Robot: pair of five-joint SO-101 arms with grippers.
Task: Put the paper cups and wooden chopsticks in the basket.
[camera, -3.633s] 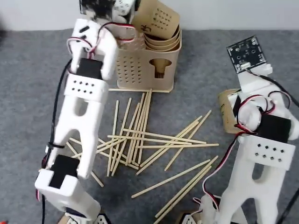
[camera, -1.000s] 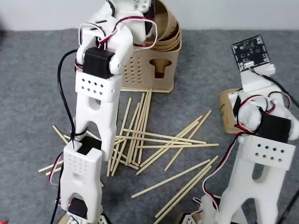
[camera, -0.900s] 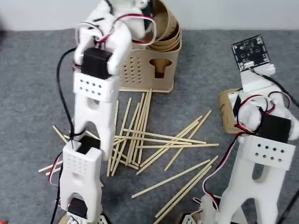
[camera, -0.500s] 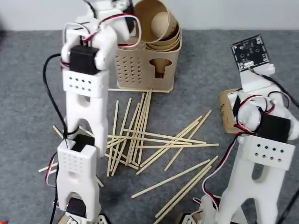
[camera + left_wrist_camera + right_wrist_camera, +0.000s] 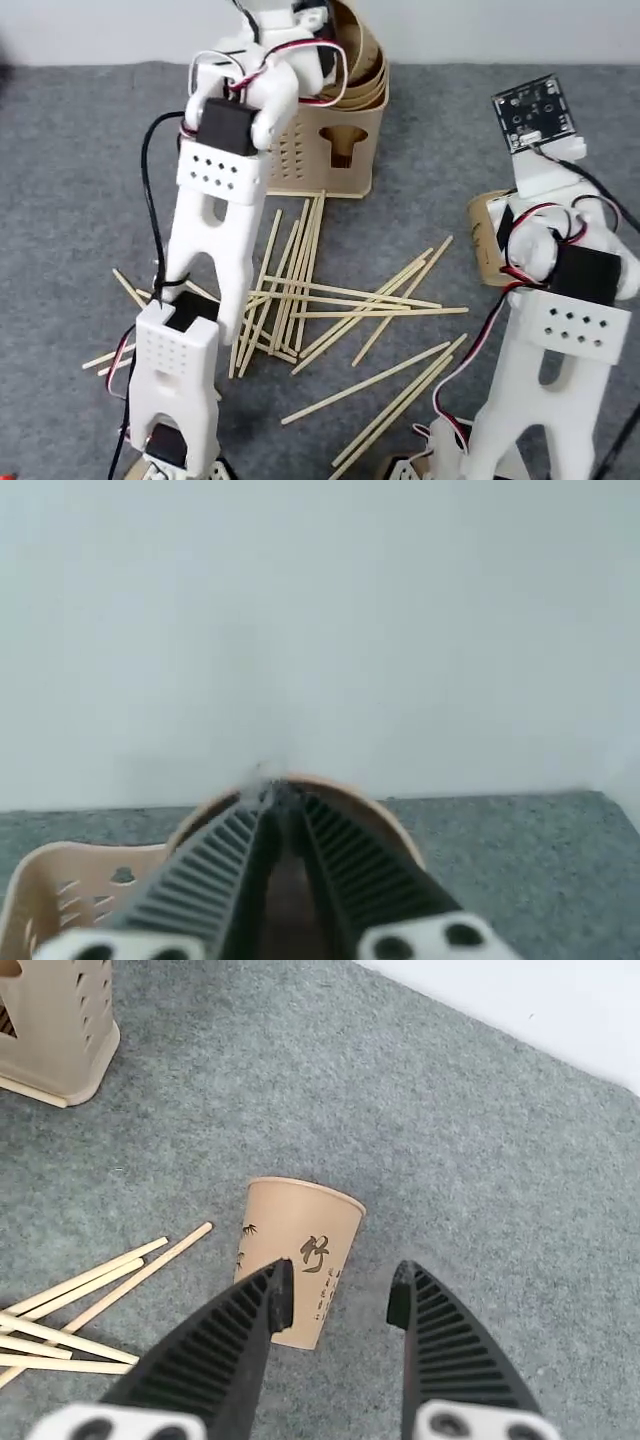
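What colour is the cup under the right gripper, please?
Tan cup with dark markings; right wrist view.

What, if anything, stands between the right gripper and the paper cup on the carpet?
Nothing visible. The right gripper hangs open just over the paper cup; the wooden chopsticks lie off to one side of it.

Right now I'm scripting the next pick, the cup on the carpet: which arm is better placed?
Right. The right tool hangs open just over that paper cup; the left tool is away at the basket, shut.
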